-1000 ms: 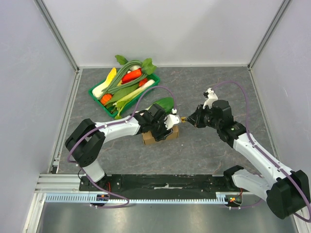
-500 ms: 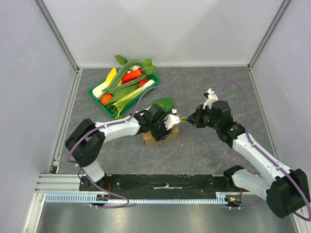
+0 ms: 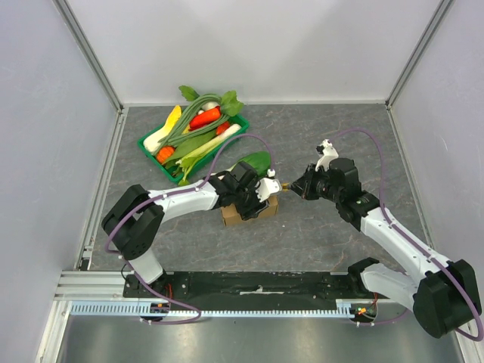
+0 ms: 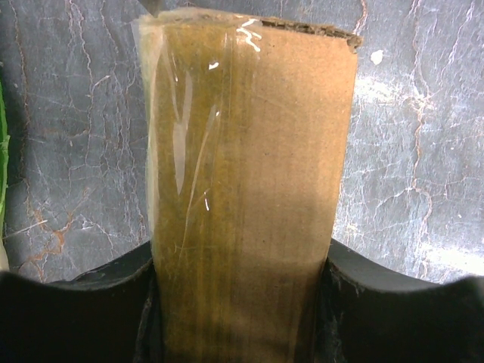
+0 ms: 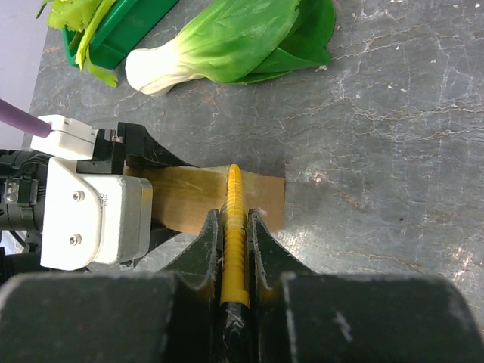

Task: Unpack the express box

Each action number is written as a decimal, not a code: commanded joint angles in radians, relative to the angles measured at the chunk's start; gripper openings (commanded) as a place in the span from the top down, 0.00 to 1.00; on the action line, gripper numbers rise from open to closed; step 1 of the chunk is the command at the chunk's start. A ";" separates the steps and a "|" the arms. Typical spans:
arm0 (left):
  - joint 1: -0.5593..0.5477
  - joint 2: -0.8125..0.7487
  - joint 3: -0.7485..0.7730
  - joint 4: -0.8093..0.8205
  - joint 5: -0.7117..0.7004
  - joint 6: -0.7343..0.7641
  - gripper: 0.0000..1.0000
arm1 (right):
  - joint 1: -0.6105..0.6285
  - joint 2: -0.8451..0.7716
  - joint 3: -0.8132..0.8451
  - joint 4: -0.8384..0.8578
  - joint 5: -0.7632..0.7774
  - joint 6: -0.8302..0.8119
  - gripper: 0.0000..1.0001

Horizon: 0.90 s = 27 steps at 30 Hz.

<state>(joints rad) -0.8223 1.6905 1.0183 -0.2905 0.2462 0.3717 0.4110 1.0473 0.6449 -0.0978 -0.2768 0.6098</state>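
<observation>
At the top view's centre, the small brown cardboard box (image 3: 242, 214) is being clamped steady by the left fingers (image 4: 83, 302), so a thin yellow ridged tool (image 5: 234, 200), pinched by the right fingers (image 5: 201, 253), can reach its clear tape (image 4: 189, 151).

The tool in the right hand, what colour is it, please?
The tool is yellow, clearest in the right wrist view.

Veggies on the far left of your table (image 3: 325, 136)
You see a green tray (image 3: 144, 141) full of veggies at the far left. One bok choy (image 3: 253, 160) lies just beside it, nearer and more right.
</observation>
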 commanded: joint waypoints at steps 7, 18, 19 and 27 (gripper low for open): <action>-0.008 0.080 0.019 -0.033 -0.067 -0.040 0.66 | -0.001 -0.007 -0.018 -0.141 -0.125 -0.050 1.00; -0.003 0.107 0.026 -0.042 -0.150 -0.073 0.68 | -0.001 -0.033 -0.017 -0.289 -0.189 -0.094 1.00; -0.003 0.110 0.025 -0.042 -0.156 -0.079 0.68 | -0.001 -0.039 -0.016 -0.302 -0.194 -0.094 1.00; -0.001 0.113 0.026 -0.052 -0.170 -0.091 0.69 | -0.009 -0.095 -0.004 -0.379 -0.164 -0.102 1.00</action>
<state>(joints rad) -0.8474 1.7275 1.0630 -0.3088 0.2218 0.3485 0.3893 0.9844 0.6441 -0.1978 -0.3183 0.5190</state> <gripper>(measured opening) 0.576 0.147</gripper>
